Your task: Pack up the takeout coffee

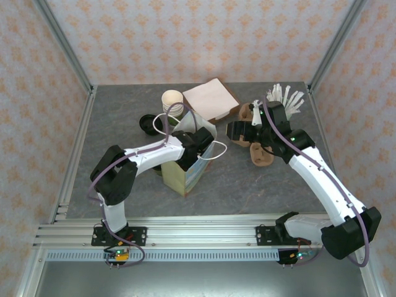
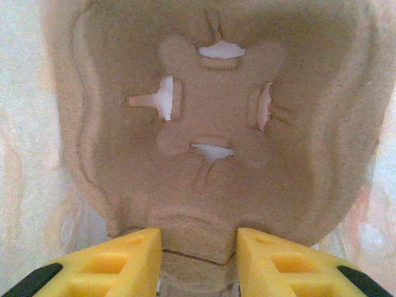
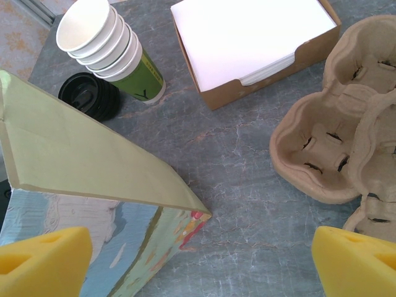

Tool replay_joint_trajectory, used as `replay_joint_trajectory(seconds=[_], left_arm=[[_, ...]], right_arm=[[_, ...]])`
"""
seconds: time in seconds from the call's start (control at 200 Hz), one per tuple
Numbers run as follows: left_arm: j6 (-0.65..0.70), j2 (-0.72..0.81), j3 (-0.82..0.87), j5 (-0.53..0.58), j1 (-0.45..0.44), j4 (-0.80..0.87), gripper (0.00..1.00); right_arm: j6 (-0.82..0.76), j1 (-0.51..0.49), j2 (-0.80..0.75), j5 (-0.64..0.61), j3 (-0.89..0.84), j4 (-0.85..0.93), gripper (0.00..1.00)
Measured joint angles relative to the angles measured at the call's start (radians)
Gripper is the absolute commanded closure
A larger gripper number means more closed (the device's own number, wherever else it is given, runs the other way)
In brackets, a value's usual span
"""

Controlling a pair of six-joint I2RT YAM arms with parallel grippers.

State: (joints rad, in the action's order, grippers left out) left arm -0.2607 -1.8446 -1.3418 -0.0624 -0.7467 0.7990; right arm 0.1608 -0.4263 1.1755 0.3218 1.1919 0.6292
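Paper bag [image 1: 184,175]: one, mid-worktop.
Lidless cups [image 3: 105,46]: one nested stack near the far edge, four or five rims countable.
Black lids [image 3: 90,96]: one short pile beside the cups; number in it unreadable.
Cardboard box [image 3: 226,96]: one, holding one pile of white napkins [image 3: 247,37].
Pulp cup carriers [image 3: 315,154]: at least two, overlapping, toward the right edge; exact number unclear. One further pulp cup carrier [image 2: 210,93] in the left wrist view.
White wrapped sticks [image 1: 286,97]: one bunch at the far right corner, uncounted.

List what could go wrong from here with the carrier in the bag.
1. The left tool pinches the pulp cup carrier by one edge inside the paper bag; it may land tilted or snag the wall.
2. The right tool hangs open beside the bag, not bracing it; withdrawing the left tool could tip it toward the stack of paper cups.
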Motion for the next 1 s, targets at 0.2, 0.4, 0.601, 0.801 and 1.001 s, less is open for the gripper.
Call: replay_joint_trajectory(seconds=[0.2, 0.4, 0.601, 0.801, 1.001], left_arm=[[-0.004, 0.017, -0.008, -0.003, -0.012, 0.019, 0.57], [-0.011, 0.103, -0.025, -0.005, -0.013, 0.039, 0.55], [-0.011, 0.159, -0.064, -0.008, -0.013, 0.051, 0.53], [-0.01, 0.174, -0.076, -0.008, -0.013, 0.074, 0.52], [-0.006, 0.201, -0.106, -0.008, -0.013, 0.088, 0.52]], right_arm=[[0.0, 0.0, 0.0, 0.0, 0.0, 0.0, 0.08], [0.0, 0.0, 0.0, 0.0, 0.0, 0.0, 0.08], [0.0, 0.0, 0.0, 0.0, 0.0, 0.0, 0.08], [0.0, 0.0, 0.0, 0.0, 0.0, 0.0, 0.08], [0.0, 0.0, 0.0, 0.0, 0.0, 0.0, 0.08]])
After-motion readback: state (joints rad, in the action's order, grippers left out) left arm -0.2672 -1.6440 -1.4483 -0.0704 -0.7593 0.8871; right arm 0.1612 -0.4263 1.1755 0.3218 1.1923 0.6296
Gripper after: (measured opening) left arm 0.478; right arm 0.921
